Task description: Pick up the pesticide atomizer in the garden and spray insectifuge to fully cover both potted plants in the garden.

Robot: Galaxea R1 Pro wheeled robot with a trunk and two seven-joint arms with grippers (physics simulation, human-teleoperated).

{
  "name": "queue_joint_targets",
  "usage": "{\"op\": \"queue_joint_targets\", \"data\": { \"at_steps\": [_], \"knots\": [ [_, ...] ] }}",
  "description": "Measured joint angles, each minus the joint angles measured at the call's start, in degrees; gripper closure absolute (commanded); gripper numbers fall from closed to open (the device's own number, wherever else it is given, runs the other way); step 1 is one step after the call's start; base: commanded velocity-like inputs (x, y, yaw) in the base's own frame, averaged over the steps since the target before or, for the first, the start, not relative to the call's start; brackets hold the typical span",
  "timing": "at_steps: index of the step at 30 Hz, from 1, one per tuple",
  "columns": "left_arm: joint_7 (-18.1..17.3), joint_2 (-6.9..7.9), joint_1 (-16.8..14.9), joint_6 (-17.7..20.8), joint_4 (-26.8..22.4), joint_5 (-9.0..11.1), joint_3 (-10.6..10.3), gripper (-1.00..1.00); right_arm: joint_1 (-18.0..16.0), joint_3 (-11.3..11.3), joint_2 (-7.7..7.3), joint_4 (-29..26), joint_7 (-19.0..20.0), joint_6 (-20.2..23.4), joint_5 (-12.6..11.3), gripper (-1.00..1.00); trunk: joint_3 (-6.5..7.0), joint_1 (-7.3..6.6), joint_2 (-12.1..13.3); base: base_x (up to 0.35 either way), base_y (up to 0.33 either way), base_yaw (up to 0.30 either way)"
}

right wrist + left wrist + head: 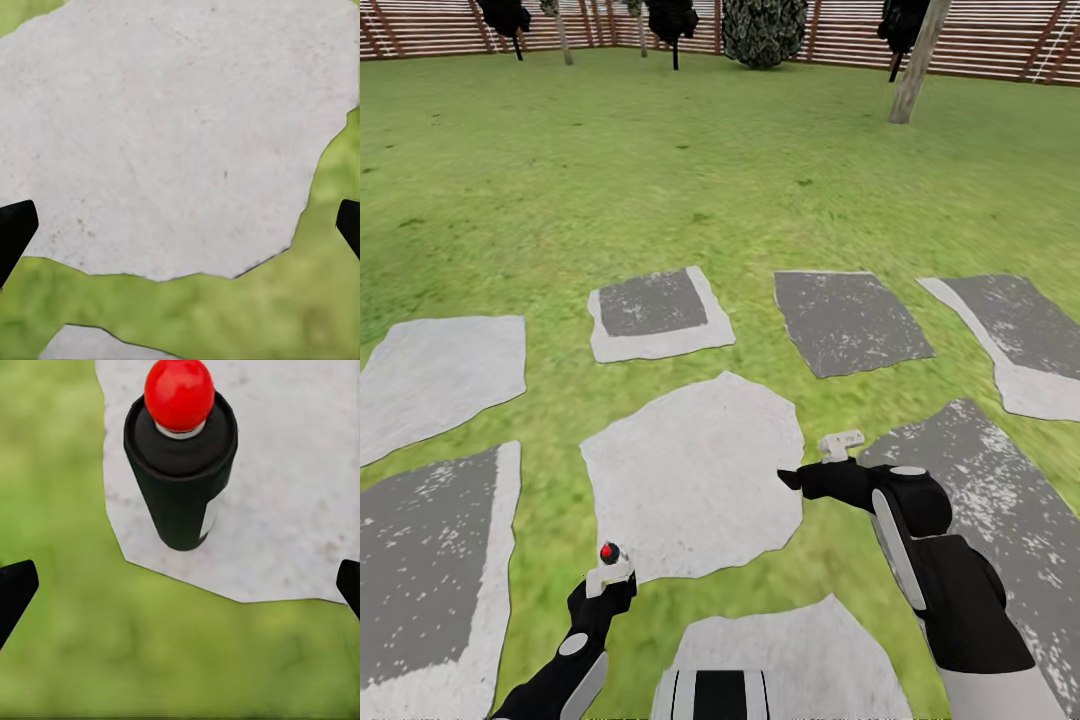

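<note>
The pesticide atomizer [181, 472] is a dark bottle with a round red head and a white label patch. It stands upright near the edge of a pale stone slab [300, 510] in the garden lawn [660, 170]. In the head view its red head [609, 553] peeks just above my left gripper [603, 590]. My left gripper [180, 585] is open, its fingertips wide apart and short of the bottle. My right gripper [788, 478] hangs open over the same pale slab [172, 135], holding nothing. The potted plants are out of view.
Grey and pale stepping slabs [847, 320] lie across the grass around me. A slanted tree trunk [913, 70], a round dark bush [763, 30] and dark trees stand far back along the brown slat fence [980, 40].
</note>
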Motion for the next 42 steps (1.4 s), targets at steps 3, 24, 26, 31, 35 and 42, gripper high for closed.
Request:
{"op": "queue_joint_targets", "data": {
  "at_steps": [3, 24, 26, 31, 35, 42],
  "knots": [
    [0.1, -0.13, 0.2, -0.5, 0.0, 0.0, 0.0, -1.00, 0.0, 0.0, 0.00, 0.0, 0.0, 0.0, 0.0, -1.00, -0.67, 0.08, 0.0, 0.000, 0.000, 0.000],
    [0.8, -0.07, 1.3, -4.6, 0.0, 0.0, -0.2, -1.00, 0.0, 0.1, 0.01, 0.0, 0.0, 0.0, 0.0, -1.00, -3.55, 0.41, -0.2, 0.000, 0.000, 0.000],
    [0.7, 0.04, 1.3, -4.6, 0.0, 0.0, -0.2, -1.00, 0.0, 0.1, 0.02, 0.0, 0.0, 0.0, 0.0, -1.00, -3.55, 0.41, -0.2, 0.000, 0.000, 0.000],
    [0.6, 0.36, 1.0, -5.0, -0.3, -0.2, -0.5, -1.00, -0.3, 0.5, 0.32, -0.3, 0.4, -0.5, -0.3, -1.00, -3.55, 0.41, -0.2, 0.051, 0.000, 0.000],
    [0.7, 0.89, -0.3, -6.2, -1.6, -0.6, -1.5, -1.00, -1.6, 1.2, 0.58, -1.5, 1.4, 0.6, -0.2, -1.00, -3.55, 0.41, -0.2, 0.000, 0.000, 0.000],
    [0.7, 0.89, -2.0, -6.5, -3.9, -0.6, -1.5, -1.00, -1.6, 1.2, 0.58, -1.5, 1.4, 0.6, -0.2, -1.00, -3.55, 0.41, -0.2, 0.000, 0.000, 0.000]
  ]
}}
